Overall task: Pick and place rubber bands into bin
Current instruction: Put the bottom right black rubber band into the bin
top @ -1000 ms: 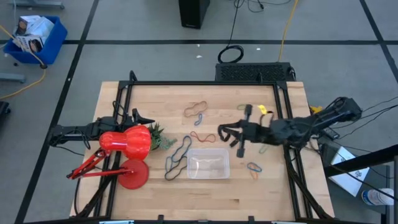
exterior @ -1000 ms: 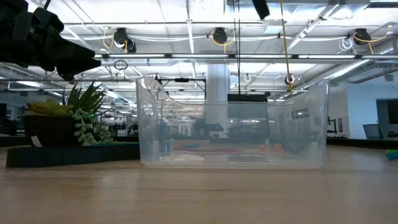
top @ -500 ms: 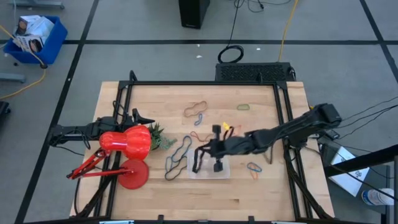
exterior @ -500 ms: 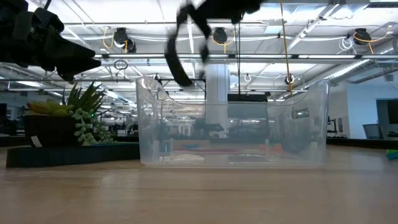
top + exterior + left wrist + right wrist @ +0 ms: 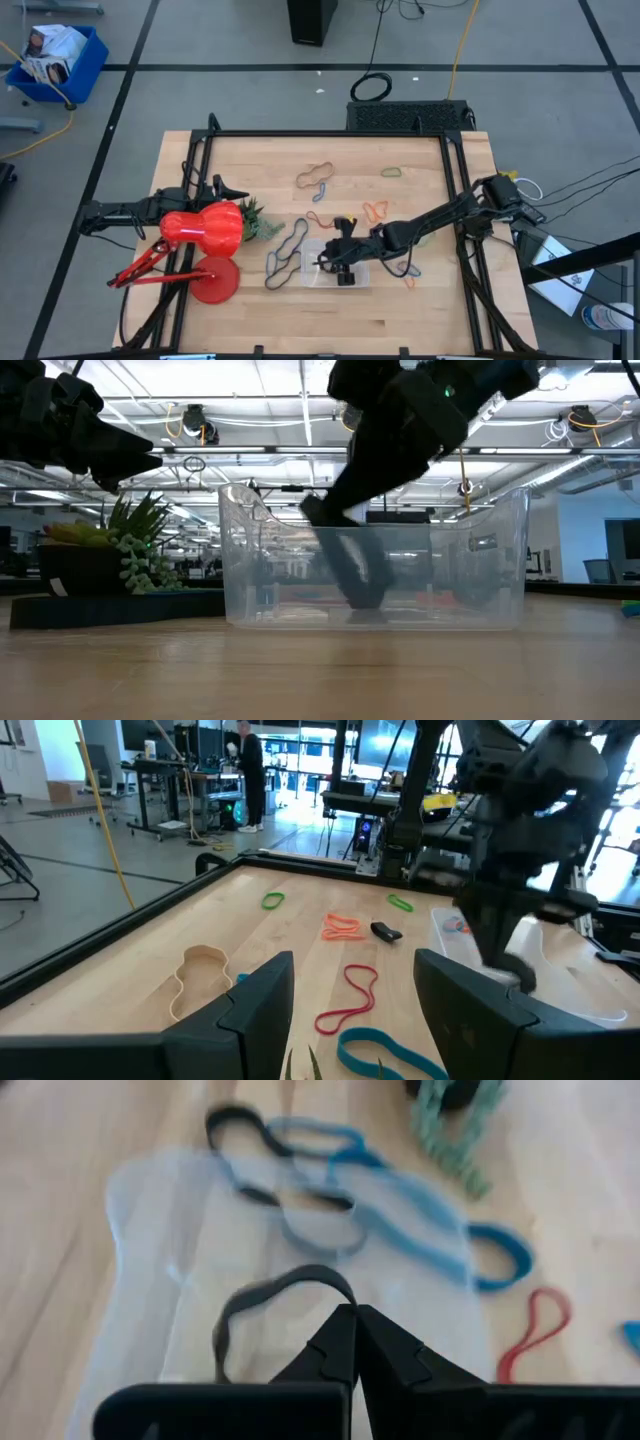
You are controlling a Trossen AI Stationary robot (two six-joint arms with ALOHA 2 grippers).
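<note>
Two arms: right gripper (image 5: 343,262) is reaching down inside the clear bin (image 5: 363,281); left gripper (image 5: 222,189) is waiting at the table's left side beside the red desk lamp (image 5: 200,228).
Right claw: fingers are pressed together, pinching a dark rubber band (image 5: 262,1313) that is hanging below the tips over the bin floor.
Left claw: fingers are standing partly apart, holding nothing.
Loose bands: black and blue ones are lying just left of the bin; red (image 5: 325,221), orange (image 5: 377,211), tan (image 5: 314,176), green (image 5: 391,172) ones are lying farther back.
Handling: bands are looking light, limp, stretchy, likely to cling to the fingers; best pinched across one strand.
Room: bin walls are sitting close around the gripper, so lifting straight up seems safest; open board is lying behind the bin; the small plant (image 5: 258,226) is crowding the left.
</note>
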